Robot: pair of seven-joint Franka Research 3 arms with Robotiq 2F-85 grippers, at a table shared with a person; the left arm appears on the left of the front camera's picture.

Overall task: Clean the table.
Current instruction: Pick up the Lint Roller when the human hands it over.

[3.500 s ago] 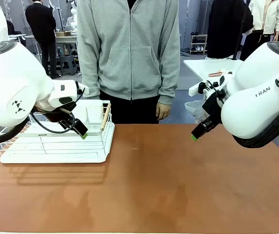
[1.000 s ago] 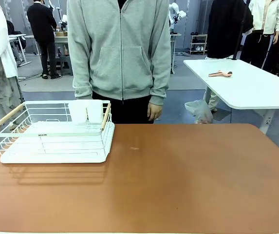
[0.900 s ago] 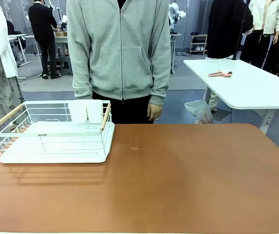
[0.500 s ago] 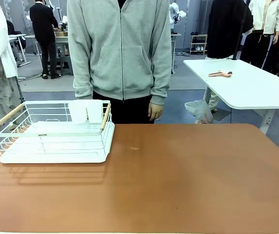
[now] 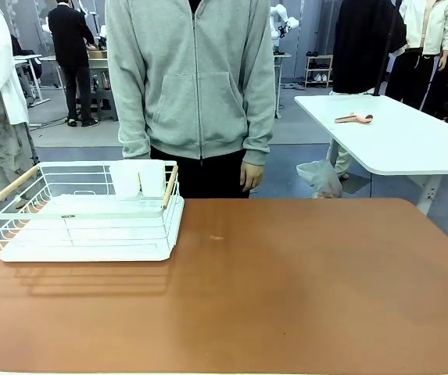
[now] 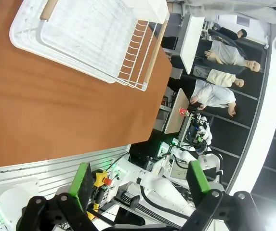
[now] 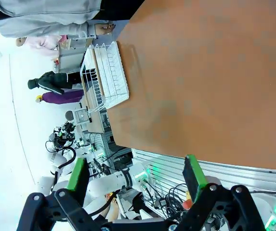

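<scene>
The reddish-brown table [image 5: 286, 297] spreads across the front view, bare apart from a white dish rack [image 5: 83, 215] at its back left. The left wrist view looks down on the table [image 6: 41, 110] from high above; my left gripper [image 6: 138, 179] is open with nothing between its green pads. The right wrist view sees the table [image 7: 210, 77] from high up too, and my right gripper [image 7: 135, 175] is open and holds nothing. A small pale speck [image 5: 216, 238] lies on the tabletop near the rack.
Two white cups [image 5: 139, 178] stand in the rack's far corner. A person in a grey hoodie [image 5: 192, 86] stands at the far edge, hands hanging. A white table [image 5: 399, 141] stands beyond at the right.
Both arms, which hung over the table 3.5 s ago, have withdrawn from the front view. Over the last second only the person has shifted slightly.
</scene>
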